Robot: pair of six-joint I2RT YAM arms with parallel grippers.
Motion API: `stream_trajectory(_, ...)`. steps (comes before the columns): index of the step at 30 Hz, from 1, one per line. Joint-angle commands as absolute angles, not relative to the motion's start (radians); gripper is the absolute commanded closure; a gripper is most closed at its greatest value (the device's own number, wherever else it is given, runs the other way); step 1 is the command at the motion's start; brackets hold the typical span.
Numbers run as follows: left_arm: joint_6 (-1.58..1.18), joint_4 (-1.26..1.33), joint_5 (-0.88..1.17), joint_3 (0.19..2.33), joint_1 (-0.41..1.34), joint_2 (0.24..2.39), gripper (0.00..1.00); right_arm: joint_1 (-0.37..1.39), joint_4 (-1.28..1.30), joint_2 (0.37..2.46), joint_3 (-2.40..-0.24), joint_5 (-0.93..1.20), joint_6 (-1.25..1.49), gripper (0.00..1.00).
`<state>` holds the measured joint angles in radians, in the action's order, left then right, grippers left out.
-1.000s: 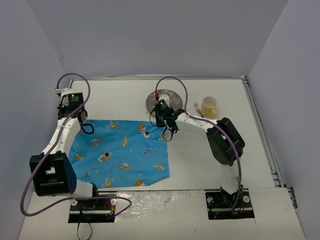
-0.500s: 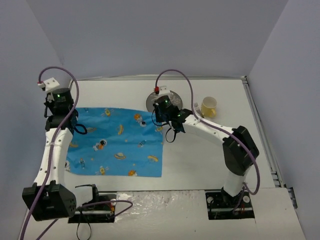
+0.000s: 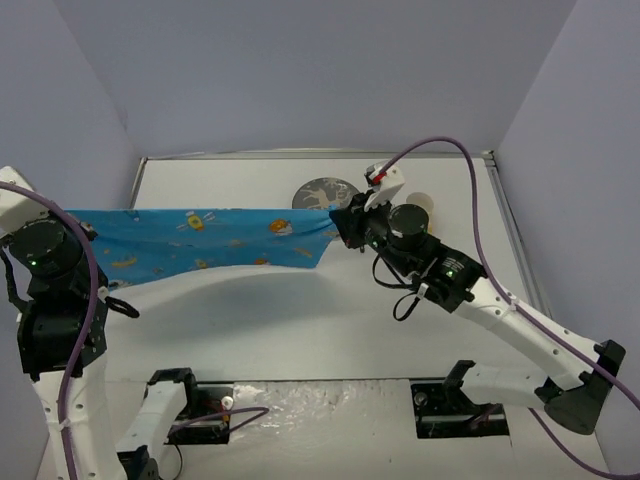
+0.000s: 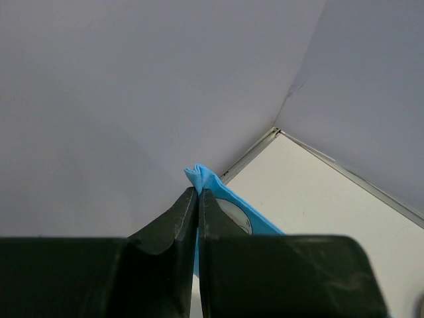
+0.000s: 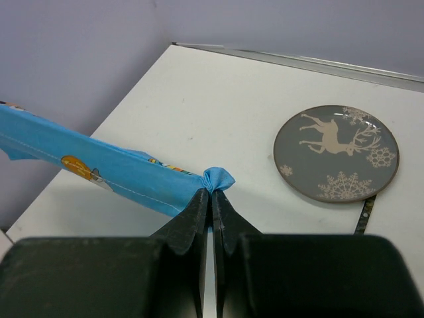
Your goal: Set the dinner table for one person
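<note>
The left gripper [image 4: 197, 199] and right gripper [image 5: 212, 197] have their jaws closed, each pinching a bunched corner of the blue placemat [image 3: 200, 238]; the wrist views show these pinches. The top view shows the cloth stretched in the air between the grippers, over the left half of the dinner table [image 3: 300, 330]. One second earlier it lay flat toward the near-left corner. A grey plate [image 5: 336, 154] sits by the far edge, beyond the right jaws. The right wrist partly hides a yellow cup [image 3: 421, 203].
</note>
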<state>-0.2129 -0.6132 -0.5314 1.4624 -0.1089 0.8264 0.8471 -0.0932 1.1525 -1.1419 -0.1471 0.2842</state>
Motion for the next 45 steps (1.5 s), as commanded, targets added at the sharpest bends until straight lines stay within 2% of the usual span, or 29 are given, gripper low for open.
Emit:
stream_trajectory(1,-0.175,-0.673,-0.574,1.548,-0.098,0.785,1.0,0.861,-0.125,1.025,-1.11,-0.072,0.268,1.0)
stream_trajectory(7,-0.139,-0.693,-0.591,1.607,-0.086,0.78,1.0,0.864,-0.094,1.003,-1.143,0.056,0.302,1.0)
stream_trajectory(12,-0.151,-0.631,-0.576,1.542,-0.084,0.861,1.0,0.863,-0.085,1.083,-1.192,0.016,0.343,1.0)
stream_trajectory(15,-0.179,-0.573,-0.576,1.446,-0.084,0.939,1.0,0.847,-0.042,1.22,-1.228,-0.072,0.409,1.0)
stream_trajectory(18,-0.2,-0.51,-0.57,1.32,-0.085,1.025,1.0,0.807,-0.008,1.363,-1.235,-0.049,0.491,1.0)
stream_trajectory(26,-0.272,-0.317,-0.617,1.099,-0.107,1.273,1.0,0.753,-0.13,1.7,-1.175,-0.03,0.515,1.0)
stream_trajectory(37,-0.29,-0.174,-0.579,1.118,-0.182,1.506,1.0,0.736,-0.25,1.85,-1.189,-0.109,0.411,1.0)
stream_trajectory(45,-0.288,-0.188,-0.601,1.181,-0.199,1.628,1.0,0.728,-0.255,1.932,-1.271,-0.118,0.373,1.0)
